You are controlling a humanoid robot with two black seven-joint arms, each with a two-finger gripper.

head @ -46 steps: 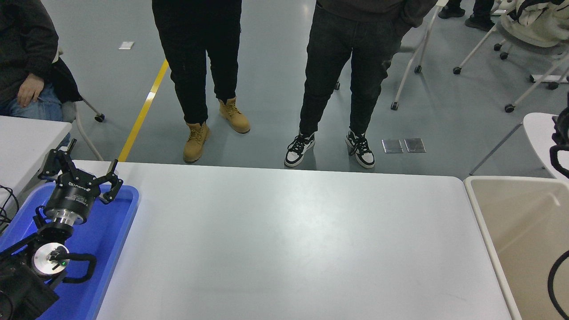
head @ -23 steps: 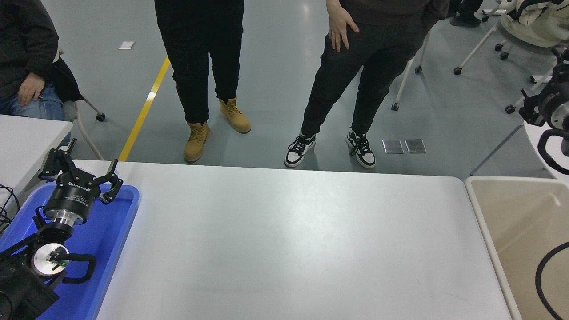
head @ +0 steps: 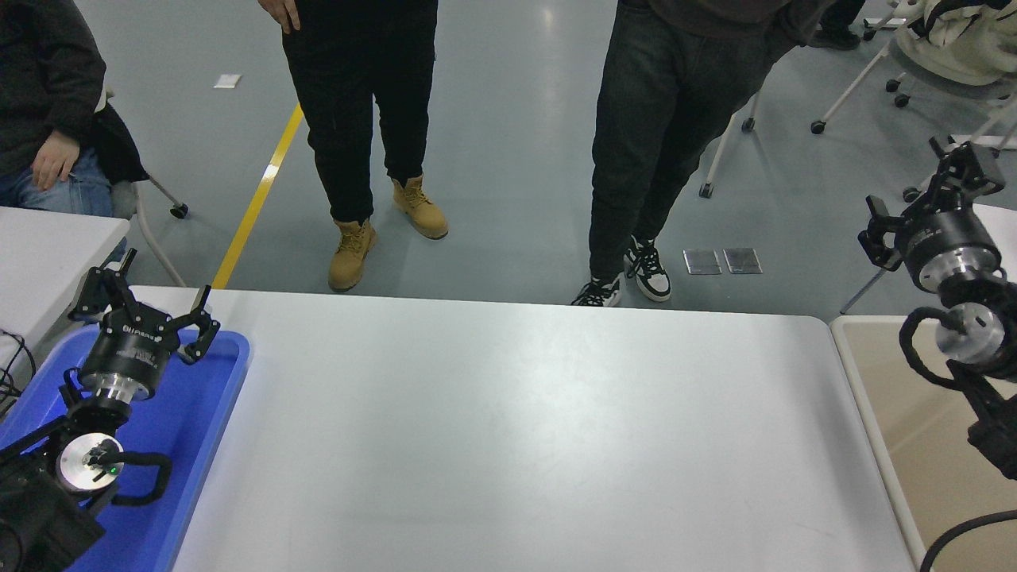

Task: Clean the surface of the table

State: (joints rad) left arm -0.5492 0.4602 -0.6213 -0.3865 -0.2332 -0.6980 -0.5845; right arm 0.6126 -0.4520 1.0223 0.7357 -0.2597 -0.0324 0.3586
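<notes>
The left gripper [head: 147, 306] hangs with fingers spread, empty, over a blue plastic tray [head: 208, 413]; the right gripper [head: 922, 195] is likewise splayed, at the right edge. Between them lies the table [head: 516, 437]: glossy, smooth, white, round-cornered, long axis left to right.
</notes>
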